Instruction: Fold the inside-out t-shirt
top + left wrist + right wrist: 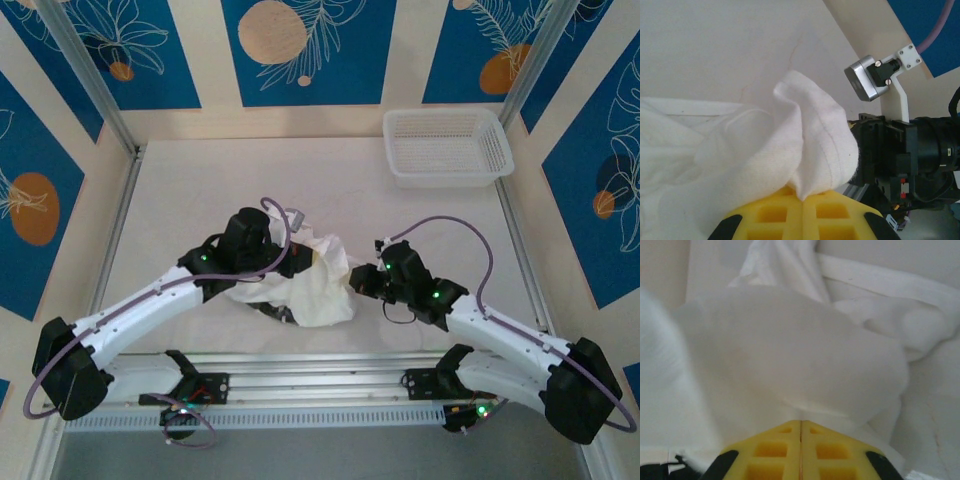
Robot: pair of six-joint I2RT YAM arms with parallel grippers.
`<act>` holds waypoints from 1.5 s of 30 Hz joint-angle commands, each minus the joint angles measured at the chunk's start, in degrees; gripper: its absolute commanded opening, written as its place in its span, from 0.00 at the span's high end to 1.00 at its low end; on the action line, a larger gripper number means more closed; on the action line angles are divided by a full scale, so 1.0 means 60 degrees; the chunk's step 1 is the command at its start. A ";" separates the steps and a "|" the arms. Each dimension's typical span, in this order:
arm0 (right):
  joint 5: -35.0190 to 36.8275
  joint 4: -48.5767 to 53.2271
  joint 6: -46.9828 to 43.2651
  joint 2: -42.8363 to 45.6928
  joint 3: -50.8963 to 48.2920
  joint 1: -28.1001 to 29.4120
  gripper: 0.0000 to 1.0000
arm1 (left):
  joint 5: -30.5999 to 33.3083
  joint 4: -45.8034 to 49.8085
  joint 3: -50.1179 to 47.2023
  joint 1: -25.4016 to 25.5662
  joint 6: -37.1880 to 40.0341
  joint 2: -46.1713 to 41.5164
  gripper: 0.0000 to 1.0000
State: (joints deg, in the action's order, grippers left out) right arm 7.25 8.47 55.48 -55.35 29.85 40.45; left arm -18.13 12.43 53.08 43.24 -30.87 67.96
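White wrinkly soft-cloth t-shirt (312,285) sits crumpled in a heap at lower centre of the top view, on the pale beige table (200,190). Not spread at all. No sleeve or collar is readable in the heap. A flat band, likely a hem, crosses the upper right of the right wrist view.

Left gripper (802,198): yellow fingers pressed together, pinching a pointed fold of cloth right at the seam, bottom centre of its wrist view. Right gripper (801,423): yellow fingers also pressed together, cloth ballooning off the tips. Looks like a pinch on a fold, though the exact bite is buried under fabric.

Key geometry: the heap lies by the two sets of jaws. In the top view the left gripper is over its upper middle and the right gripper at its right edge, both touching, neither arm nearer. The line between the grips runs across the frame, dipping slightly to the right. It's short, so the cloth hangs slack.

My read: early stage. Next move needs the grips drawn apart along that line to open the heap. Risk: the grabbed points may be mid-panel folds, not matching corners.

White plastic mesh basket (447,147) sits at upper right, well apart.
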 commanded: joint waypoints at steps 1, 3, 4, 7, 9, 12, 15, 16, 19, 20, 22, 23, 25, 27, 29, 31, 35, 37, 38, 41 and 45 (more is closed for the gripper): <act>0.0589 0.1177 0.0286 0.0424 -0.0342 -0.0287 0.94 | 0.0305 0.0542 0.0348 -0.0210 0.0429 -0.0355 1.00; 0.0532 0.1672 0.0361 0.0681 -0.0532 -0.0651 0.96 | 0.0244 0.0482 0.0296 -0.0275 0.0414 -0.0409 1.00; 0.0196 0.1562 0.0155 0.0885 -0.0586 -0.0807 0.94 | 0.0199 0.0451 0.0294 -0.0294 0.0407 -0.0411 1.00; -0.0877 0.0625 -0.0455 0.1490 -0.0588 -0.0673 0.82 | 0.0085 0.0385 0.0309 -0.0308 0.0371 -0.0264 1.00; -0.1236 0.0281 -0.0021 0.1664 -0.0409 -0.0463 0.72 | 0.0022 0.0331 0.0309 -0.0316 0.0329 -0.0145 1.00; -0.1254 0.0505 0.1702 0.1285 0.0251 -0.0200 0.53 | -0.0058 0.0198 0.0309 -0.0329 0.0231 0.0024 1.00; -0.1372 0.0960 0.2856 0.0368 0.1064 -0.0071 0.47 | -0.0109 0.0057 0.0272 -0.0325 0.0137 0.0097 1.00; -0.1510 0.1027 0.3053 0.0021 0.1349 -0.0052 0.45 | -0.0130 0.0042 0.0272 -0.0313 0.0124 0.0100 1.00; -0.1629 0.1191 0.3426 -0.0892 0.1997 0.0025 0.43 | -0.0133 0.0141 0.0272 -0.0327 0.0165 0.0098 1.00; -0.1598 0.1329 0.3467 -0.1160 0.2156 0.0048 0.42 | -0.0121 0.0152 0.0266 -0.0308 0.0165 0.0083 1.00; -0.1385 0.2100 0.3631 -0.1743 0.2528 0.0070 0.43 | -0.0071 0.0197 0.0257 -0.0322 0.0165 -0.0016 1.00; -0.1274 0.2494 0.3721 -0.1986 0.2633 0.0056 0.46 | -0.0025 0.0225 0.0251 -0.0319 0.0165 -0.0081 1.00; -0.1220 0.2850 0.3732 -0.2305 0.2609 0.0021 0.54 | 0.0110 0.0348 0.0257 -0.0323 0.0201 -0.0282 1.00; -0.1295 0.2915 0.3606 -0.2336 0.2392 -0.0131 0.61 | 0.0272 0.0563 0.0279 -0.0351 0.0287 -0.0493 1.00; -0.1202 0.3027 0.3416 -0.2109 0.2104 -0.0366 0.78 | 0.0370 0.0743 0.0279 -0.0447 0.0398 -0.0652 1.00; -0.1205 0.3038 0.2862 -0.1780 0.1675 -0.0764 0.93 | 0.0413 0.1065 0.0334 -0.0610 0.0557 -0.0715 1.00; -0.1145 0.3870 0.1245 -0.1437 0.1324 -0.1905 1.00 | 0.0399 0.1553 0.0334 -0.1048 0.0691 -0.0620 1.00; -0.1365 0.4096 0.0632 -0.1276 0.1292 -0.2457 1.00 | 0.0244 0.1507 0.0175 -0.1289 0.0717 -0.0638 1.00; -0.1478 0.4110 0.0419 -0.1160 0.1309 -0.2628 1.00 | 0.0196 0.1498 0.0100 -0.1365 0.0781 -0.0635 1.00; -0.2267 0.3428 -0.0236 -0.0727 0.1489 -0.2793 1.00 | 0.0263 0.1534 -0.0141 -0.1465 0.1204 -0.0484 1.00; -0.3258 0.2449 -0.0995 -0.0551 0.1919 -0.2446 1.00 | 0.0099 0.1539 -0.0432 -0.1580 0.1344 -0.0188 0.84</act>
State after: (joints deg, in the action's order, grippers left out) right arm -6.28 26.33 55.64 -59.48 38.94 24.56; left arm -16.91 20.64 51.86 34.61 -24.64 65.91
